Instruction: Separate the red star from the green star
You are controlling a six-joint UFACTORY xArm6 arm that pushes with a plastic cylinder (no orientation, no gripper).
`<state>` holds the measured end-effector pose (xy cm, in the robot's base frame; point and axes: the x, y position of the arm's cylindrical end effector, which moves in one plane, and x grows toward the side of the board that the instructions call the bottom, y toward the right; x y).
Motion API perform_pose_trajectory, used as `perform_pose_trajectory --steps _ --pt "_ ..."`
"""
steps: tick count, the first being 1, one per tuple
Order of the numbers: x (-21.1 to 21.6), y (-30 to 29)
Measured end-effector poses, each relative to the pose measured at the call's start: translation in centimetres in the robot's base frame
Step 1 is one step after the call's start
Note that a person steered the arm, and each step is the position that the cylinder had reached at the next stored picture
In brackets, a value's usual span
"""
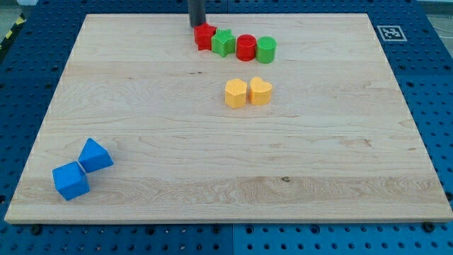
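The red star (204, 35) lies near the view's top, touching the green star (224, 43) on its right. They begin a row that runs on to the right with a red cylinder (245, 47) and a green cylinder (266, 49). My tip (196, 25) is at the red star's upper left edge, touching it or very nearly so.
A yellow hexagon (236, 93) and a yellow heart (260, 91) sit side by side below the row. Two blue blocks, a cube (71, 180) and a wedge-like one (94, 155), touch at the lower left. The wooden board (141, 92) lies on a blue pegboard.
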<state>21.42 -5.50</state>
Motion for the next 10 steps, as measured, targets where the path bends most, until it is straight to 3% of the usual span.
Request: perform_pose_trajectory --steps 2,10 --pt "-0.5 1.9" --pt "5.6 0.8"
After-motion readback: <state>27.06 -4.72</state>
